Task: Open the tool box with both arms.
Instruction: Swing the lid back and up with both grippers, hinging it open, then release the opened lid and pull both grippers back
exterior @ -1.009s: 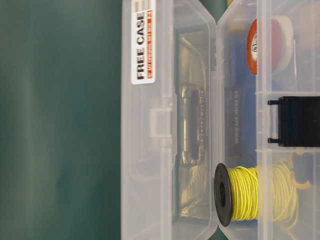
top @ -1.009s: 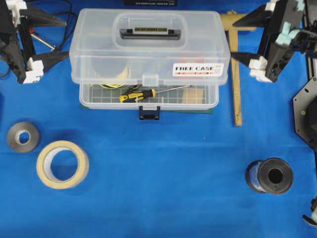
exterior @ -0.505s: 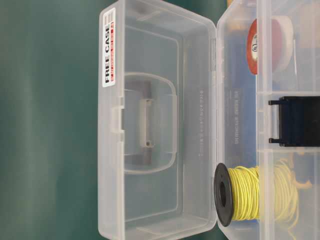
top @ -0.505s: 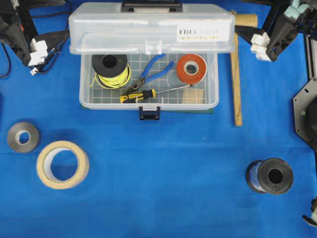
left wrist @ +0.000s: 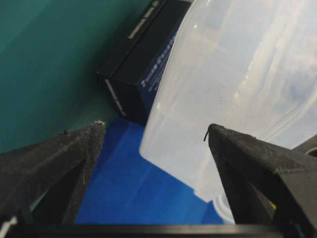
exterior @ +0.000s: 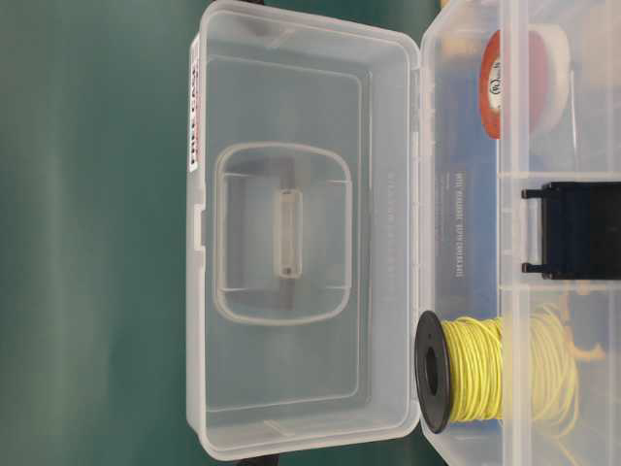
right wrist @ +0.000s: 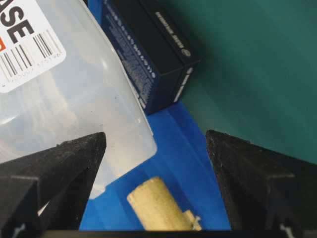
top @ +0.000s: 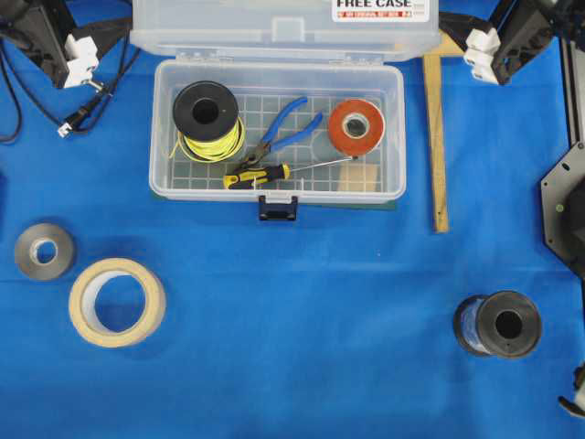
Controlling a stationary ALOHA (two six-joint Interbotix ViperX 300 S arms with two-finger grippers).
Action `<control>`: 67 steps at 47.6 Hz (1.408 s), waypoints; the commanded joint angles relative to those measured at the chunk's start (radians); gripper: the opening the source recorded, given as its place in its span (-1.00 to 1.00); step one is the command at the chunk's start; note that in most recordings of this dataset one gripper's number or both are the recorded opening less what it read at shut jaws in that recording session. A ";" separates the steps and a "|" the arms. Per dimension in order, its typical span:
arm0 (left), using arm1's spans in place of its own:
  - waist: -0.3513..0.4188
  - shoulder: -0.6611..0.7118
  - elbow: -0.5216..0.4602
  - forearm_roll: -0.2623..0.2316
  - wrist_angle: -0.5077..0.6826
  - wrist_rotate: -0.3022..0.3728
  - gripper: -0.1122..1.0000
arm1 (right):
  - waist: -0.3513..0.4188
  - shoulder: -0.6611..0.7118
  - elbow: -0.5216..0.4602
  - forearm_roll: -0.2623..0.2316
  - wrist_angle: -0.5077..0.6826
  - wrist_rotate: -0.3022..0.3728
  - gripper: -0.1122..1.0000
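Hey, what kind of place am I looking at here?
Probably a robotics lab workbench set up for tool handling: a blue cloth-covered table, a clear tool box open with wire, pliers and tape inside, loose tape rolls, and two robot grippers at the far corners.

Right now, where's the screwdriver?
Overhead view: the yellow-and-black screwdriver lies inside the open tool box, along its front wall just above the black latch, between the yellow wire spool and the orange tape roll, under the blue pliers.
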 commanded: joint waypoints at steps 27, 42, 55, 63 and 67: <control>0.071 0.049 -0.074 -0.003 -0.028 -0.003 0.82 | -0.064 0.190 -0.153 0.003 -0.048 -0.003 0.71; 0.129 0.137 -0.126 -0.003 -0.025 -0.002 0.82 | -0.080 0.249 -0.193 -0.012 -0.043 -0.003 0.71; 0.144 0.173 -0.137 -0.003 -0.023 -0.002 0.82 | -0.092 0.258 -0.198 -0.011 -0.044 -0.003 0.71; 0.152 0.170 -0.133 -0.003 -0.018 -0.002 0.82 | -0.101 0.258 -0.198 -0.012 -0.043 -0.003 0.71; 0.163 0.167 -0.130 -0.003 -0.012 -0.003 0.82 | -0.109 0.255 -0.193 -0.012 -0.040 -0.002 0.71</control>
